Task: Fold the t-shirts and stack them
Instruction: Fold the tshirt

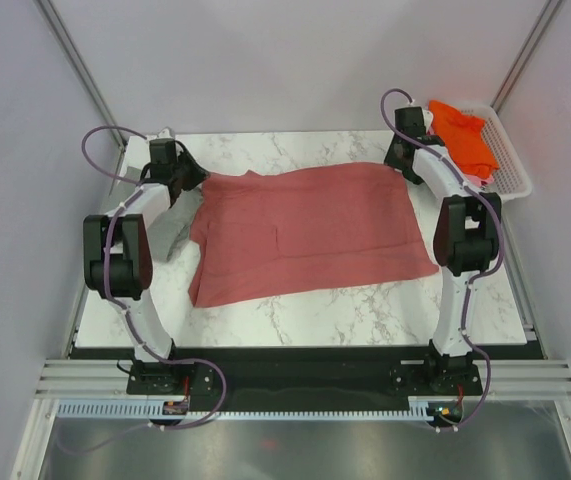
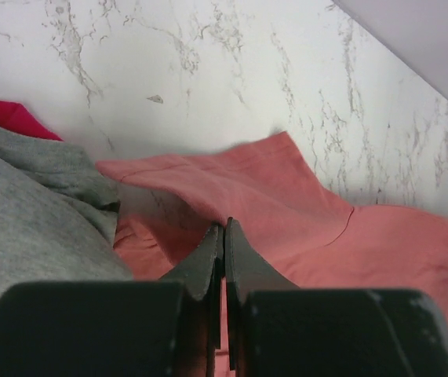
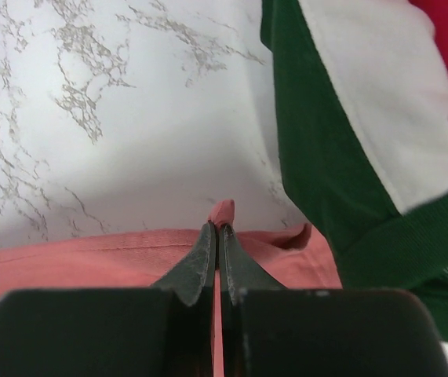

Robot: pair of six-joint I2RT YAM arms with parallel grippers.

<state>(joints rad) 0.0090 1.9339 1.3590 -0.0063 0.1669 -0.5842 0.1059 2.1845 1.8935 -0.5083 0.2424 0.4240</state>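
Note:
A dusty salmon-pink t-shirt [image 1: 305,235] lies spread across the marble table [image 1: 295,305]. My left gripper [image 1: 191,180] is at the shirt's far left corner, shut on a raised fold of the pink cloth [image 2: 286,196]. In the left wrist view its gripper [image 2: 224,225] has the jaws pressed together with pink showing between them. My right gripper [image 1: 398,160] is at the far right corner. In the right wrist view this gripper [image 3: 218,226] is shut on the hem [image 3: 90,251], and a small nub of pink pokes out above the tips. A grey t-shirt [image 2: 20,228] lies beside the left gripper.
A white slatted basket [image 1: 513,165] stands at the table's far right with an orange t-shirt [image 1: 462,135] in it. A dark green and white garment [image 3: 325,165] hangs close to the right gripper. Red cloth [image 2: 4,118] peeks from behind the grey t-shirt [image 1: 170,240].

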